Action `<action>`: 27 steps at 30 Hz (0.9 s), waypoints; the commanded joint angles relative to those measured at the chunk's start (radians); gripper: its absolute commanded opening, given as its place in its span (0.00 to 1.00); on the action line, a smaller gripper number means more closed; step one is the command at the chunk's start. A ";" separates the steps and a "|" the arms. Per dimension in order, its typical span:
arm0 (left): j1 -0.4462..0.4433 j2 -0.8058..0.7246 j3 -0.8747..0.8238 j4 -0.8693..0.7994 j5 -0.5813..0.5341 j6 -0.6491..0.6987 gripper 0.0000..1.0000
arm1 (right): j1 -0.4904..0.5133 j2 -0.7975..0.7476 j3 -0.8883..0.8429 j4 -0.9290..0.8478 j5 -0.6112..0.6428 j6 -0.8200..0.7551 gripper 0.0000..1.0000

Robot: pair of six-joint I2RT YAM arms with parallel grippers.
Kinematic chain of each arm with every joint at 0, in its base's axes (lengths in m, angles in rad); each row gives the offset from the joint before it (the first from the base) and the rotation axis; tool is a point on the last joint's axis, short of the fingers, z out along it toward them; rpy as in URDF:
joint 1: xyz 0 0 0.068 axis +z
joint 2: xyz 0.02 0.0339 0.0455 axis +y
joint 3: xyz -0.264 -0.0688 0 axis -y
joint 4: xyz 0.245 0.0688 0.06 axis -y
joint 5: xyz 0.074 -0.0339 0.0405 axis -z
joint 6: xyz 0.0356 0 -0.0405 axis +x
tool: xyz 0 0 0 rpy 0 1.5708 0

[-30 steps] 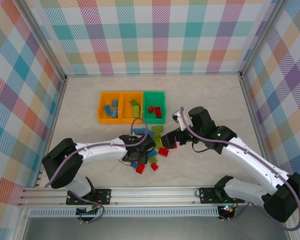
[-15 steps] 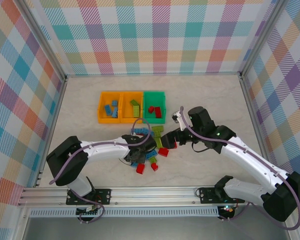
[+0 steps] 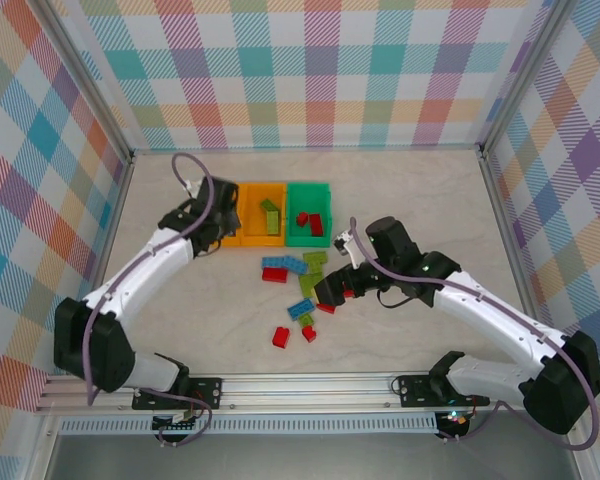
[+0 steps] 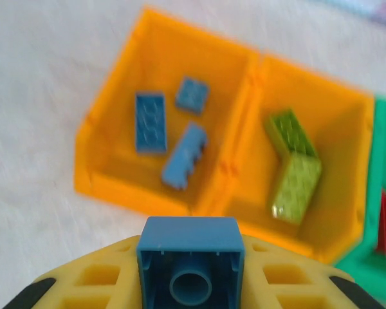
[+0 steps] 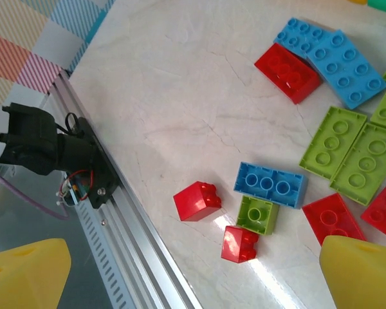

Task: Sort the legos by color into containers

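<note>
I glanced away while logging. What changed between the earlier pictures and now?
The left claw shut on a blue brick from the pile and carried it to the left orange bin. The right claw edged toward the pile, still open. Bins unmoved.

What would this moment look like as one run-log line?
left gripper: shut on small blue plastic brick, at left orange plastic bin | right gripper: open, over loose mixed-colour bricks

Bare table left of the loose legos, right arm over them, containers beyond.
</note>
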 commanded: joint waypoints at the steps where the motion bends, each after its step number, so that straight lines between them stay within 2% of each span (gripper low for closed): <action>1: 0.089 0.133 0.094 0.062 0.054 0.061 0.31 | 0.019 0.002 0.039 -0.032 0.017 0.005 1.00; 5: 0.158 0.286 0.218 0.073 0.078 0.066 0.34 | 0.032 -0.021 0.031 -0.037 0.045 0.020 1.00; 8: 0.173 0.357 0.267 0.089 0.102 0.073 0.38 | 0.041 -0.034 0.023 -0.030 0.077 0.039 1.00; 11: 0.174 0.386 0.294 0.090 0.131 0.066 0.51 | 0.051 -0.025 0.038 -0.033 0.172 0.074 1.00; 14: 0.174 0.357 0.281 0.093 0.140 0.063 0.57 | 0.080 0.012 0.070 -0.057 0.267 0.072 1.00; 17: 0.173 0.276 0.249 0.082 0.149 0.071 0.59 | 0.104 0.070 0.101 -0.070 0.298 0.062 1.00; 21: 0.157 0.062 0.162 0.059 0.255 0.093 0.60 | 0.172 0.180 0.162 -0.055 0.346 0.013 1.00; 23: 0.121 -0.082 0.103 0.057 0.296 0.155 0.62 | 0.210 0.259 0.208 -0.055 0.374 -0.018 1.00; 27: 0.062 -0.372 0.011 -0.010 0.399 0.316 0.75 | 0.260 0.452 0.324 -0.060 0.389 -0.098 1.00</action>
